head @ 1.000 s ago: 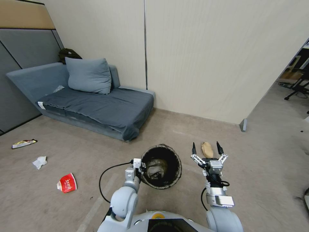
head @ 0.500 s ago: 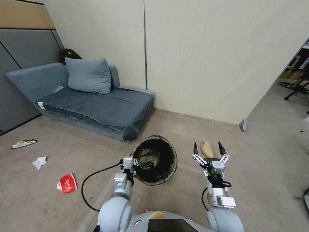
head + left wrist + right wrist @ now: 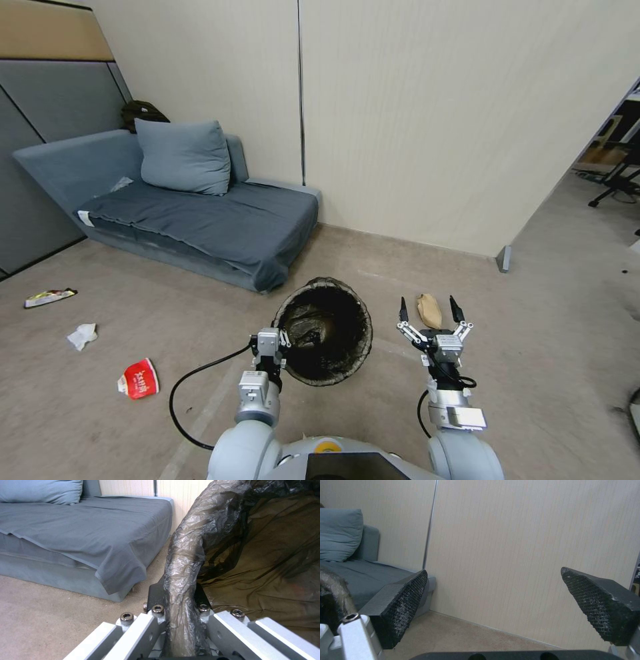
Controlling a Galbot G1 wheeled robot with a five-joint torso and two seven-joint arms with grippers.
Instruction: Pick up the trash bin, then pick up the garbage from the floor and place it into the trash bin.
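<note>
Carpet below, dark-lined trash bin [image 3: 325,331] tilted open

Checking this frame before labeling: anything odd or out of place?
Litter on the floor: red wrapper, tissue wad, yellow wrapper, tan paper. Trash bin hangs tilted from the left gripper; right gripper open.

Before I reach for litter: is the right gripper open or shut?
Open. The right gripper has its fingers spread wide with nothing between them; wall shows between both pads.
</note>
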